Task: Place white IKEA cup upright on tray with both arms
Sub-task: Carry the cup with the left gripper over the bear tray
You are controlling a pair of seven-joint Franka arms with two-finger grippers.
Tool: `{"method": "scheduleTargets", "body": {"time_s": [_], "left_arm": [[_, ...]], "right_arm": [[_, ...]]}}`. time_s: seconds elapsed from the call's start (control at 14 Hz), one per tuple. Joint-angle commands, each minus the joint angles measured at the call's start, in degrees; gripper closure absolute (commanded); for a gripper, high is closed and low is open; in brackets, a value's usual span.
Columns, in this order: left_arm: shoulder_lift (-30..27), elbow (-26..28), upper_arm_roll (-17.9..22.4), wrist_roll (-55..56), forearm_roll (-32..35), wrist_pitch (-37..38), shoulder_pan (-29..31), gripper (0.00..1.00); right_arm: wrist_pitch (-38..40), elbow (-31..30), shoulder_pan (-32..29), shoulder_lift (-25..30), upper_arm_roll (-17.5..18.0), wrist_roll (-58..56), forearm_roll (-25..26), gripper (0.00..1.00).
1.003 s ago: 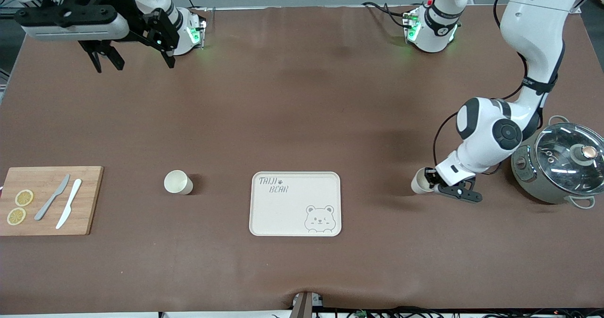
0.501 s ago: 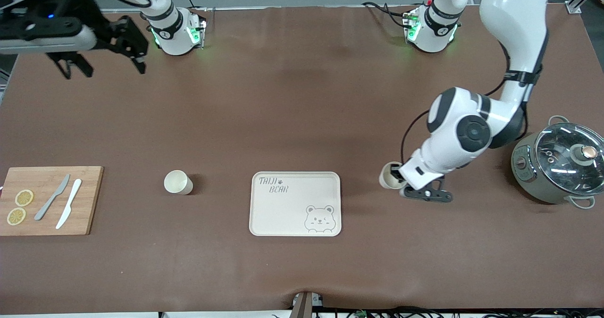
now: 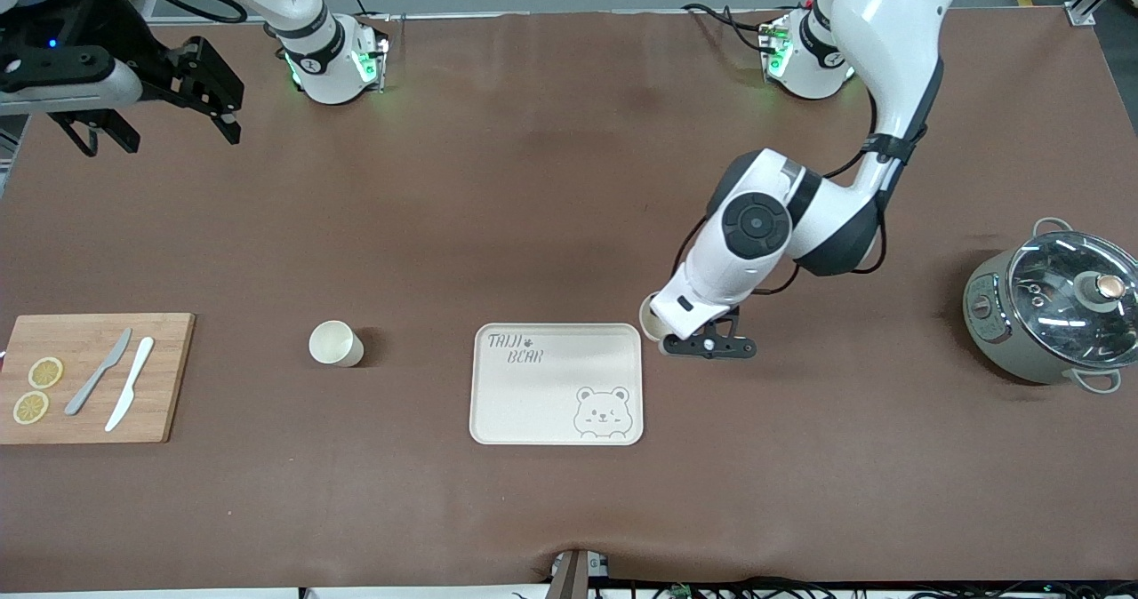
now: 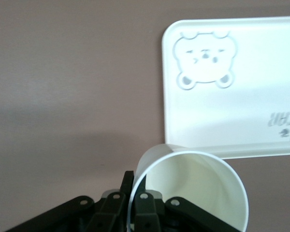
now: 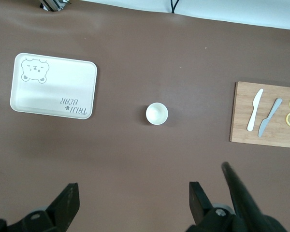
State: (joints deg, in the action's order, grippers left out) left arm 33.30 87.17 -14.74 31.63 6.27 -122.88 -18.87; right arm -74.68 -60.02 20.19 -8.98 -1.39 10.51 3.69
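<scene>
My left gripper [image 3: 665, 331] is shut on the rim of a white cup [image 3: 651, 318], one finger inside the wall and one outside. It holds the cup over the table just beside a corner of the cream tray [image 3: 542, 403], at the tray's end toward the left arm. In the left wrist view the cup [image 4: 193, 188] shows its open mouth, with the gripper [image 4: 135, 195] pinching its wall and the tray [image 4: 241, 121] close by. A second white cup [image 3: 335, 344] stands upright on the table between the tray and the board. My right gripper [image 3: 160, 128] is open and empty, high over the table near its base.
A wooden cutting board [image 3: 89, 350] with two lemon slices and two knives lies at the right arm's end. A lidded pot [image 3: 1053, 310] stands at the left arm's end. The right wrist view shows the tray [image 5: 53, 92], the second cup [image 5: 156, 113] and the board [image 5: 280, 130].
My left arm has carried the white cup from beside the pot to the tray's corner. My right arm has swung toward its own end of the table.
</scene>
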Motion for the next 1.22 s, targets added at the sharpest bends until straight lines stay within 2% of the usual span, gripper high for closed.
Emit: {"method": "scheduleTargets", "body": {"time_s": [0.0,0.36,0.5,0.57,0.79,0.93,1.15], "left_arm": [[3.17,-5.34,0.59,1.76,-0.38,2.56,-2.04,1.0],[5.36,-8.42,0.59,4.4,-0.21,2.03,-2.22,1.0],[9.04,-12.53,0.77,4.4,-0.03,0.46,-3.09,1.0],[10.89,-14.38,1.73,4.31,-0.03,-1.47,-3.45,1.0],[14.06,-15.1,5.15,3.96,-0.03,-10.6,-5.81,1.0],[16.87,-17.37,7.35,4.31,-0.03,-12.56,-7.92,1.0],[20.48,-21.43,7.8,4.49,-0.12,-12.82,-8.37,1.0]], "right_arm": [[0.85,0.52,-0.06,0.28,0.34,-0.66,0.44,0.0],[0.76,-0.01,2.74,0.1,0.77,0.04,-0.61,0.0],[0.59,0.16,3.45,0.19,0.42,0.82,0.87,0.0],[-0.03,0.25,2.93,0.1,0.42,0.92,0.88,0.0],[-0.12,-0.01,2.05,-0.33,0.16,1.35,0.88,0.0],[-0.21,-0.1,-2.94,-2.17,-0.28,1.88,0.27,0.0],[-3.53,0.08,-12.08,-2.1,-0.28,1.18,0.35,0.0]]}}
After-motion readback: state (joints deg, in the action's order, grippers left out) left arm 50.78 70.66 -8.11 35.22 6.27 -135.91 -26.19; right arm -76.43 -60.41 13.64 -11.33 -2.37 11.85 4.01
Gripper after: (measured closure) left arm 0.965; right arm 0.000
